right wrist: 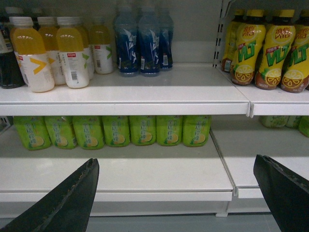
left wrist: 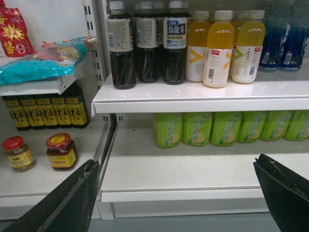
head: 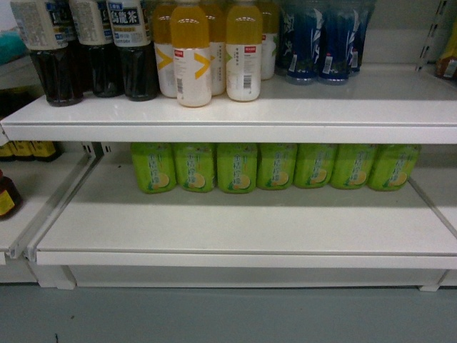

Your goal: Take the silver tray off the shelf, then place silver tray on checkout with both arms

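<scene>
Head view shows two white shelf boards: the upper shelf (head: 235, 114) carries three dark tea bottles (head: 93, 43), about four yellow juice bottles (head: 214, 50) and a few blue bottles (head: 321, 39); the lower shelf (head: 243, 229) has seven green bottles (head: 275, 166) lined up at the back. No silver tray in any view, so can't place it relative to either arm. Left end effector (left wrist: 178, 193) is spread wide, same for the right end effector (right wrist: 176, 193), both holding nothing, facing the lower shelf.
</scene>
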